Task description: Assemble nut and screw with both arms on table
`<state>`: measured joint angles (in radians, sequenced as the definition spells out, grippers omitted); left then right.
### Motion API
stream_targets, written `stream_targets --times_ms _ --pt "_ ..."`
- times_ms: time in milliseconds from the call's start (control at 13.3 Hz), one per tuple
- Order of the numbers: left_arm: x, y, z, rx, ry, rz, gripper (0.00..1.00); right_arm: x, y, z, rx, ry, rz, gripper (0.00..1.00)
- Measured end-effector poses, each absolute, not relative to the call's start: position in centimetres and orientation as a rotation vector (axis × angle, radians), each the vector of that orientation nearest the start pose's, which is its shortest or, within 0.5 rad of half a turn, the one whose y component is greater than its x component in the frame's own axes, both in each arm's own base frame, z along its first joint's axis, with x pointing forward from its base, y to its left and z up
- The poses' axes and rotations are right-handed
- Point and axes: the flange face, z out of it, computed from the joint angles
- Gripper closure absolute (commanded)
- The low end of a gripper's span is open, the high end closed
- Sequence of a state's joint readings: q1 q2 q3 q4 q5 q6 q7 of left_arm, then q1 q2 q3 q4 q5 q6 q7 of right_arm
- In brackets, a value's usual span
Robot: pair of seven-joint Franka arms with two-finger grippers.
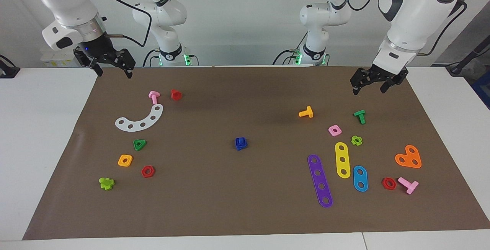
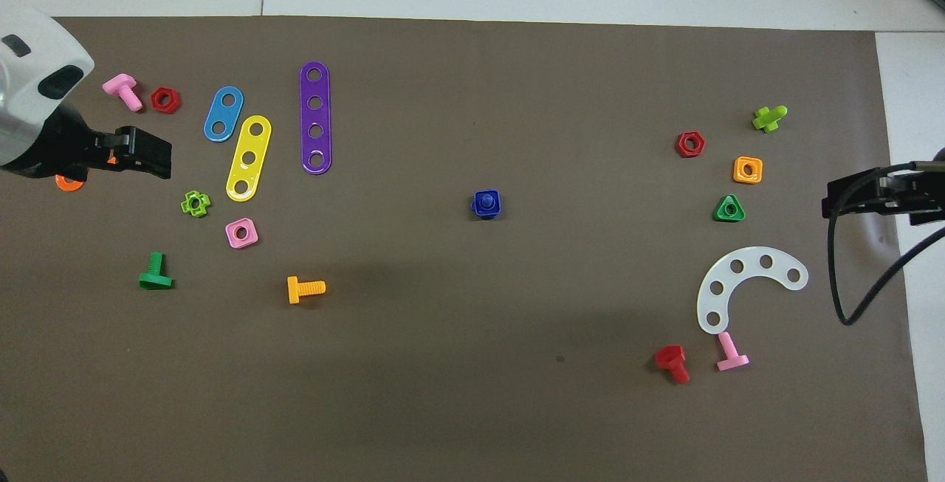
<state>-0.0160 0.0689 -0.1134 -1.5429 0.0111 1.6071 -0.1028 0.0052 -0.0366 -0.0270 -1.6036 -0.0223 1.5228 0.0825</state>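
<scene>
Purple strip lay at the mat's outer edge, well apart from both pincers. Midway between them sat the nut with the screw through it, on the table. Left gripper hung open and empty over the mat near a green bolt; right gripper hung open and empty at the mat's corner near a pink bolt

Nut on screw, mid-table
</scene>
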Motion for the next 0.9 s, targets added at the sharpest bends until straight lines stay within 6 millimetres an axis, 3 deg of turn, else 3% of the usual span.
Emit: stream_targets --times_ms 905 --pt "57.34 -7.64 60.41 -3.139 0.165 -0.026 0.00 53.85 -1.45 62.55 -3.159 0.166 0.056 0.00"
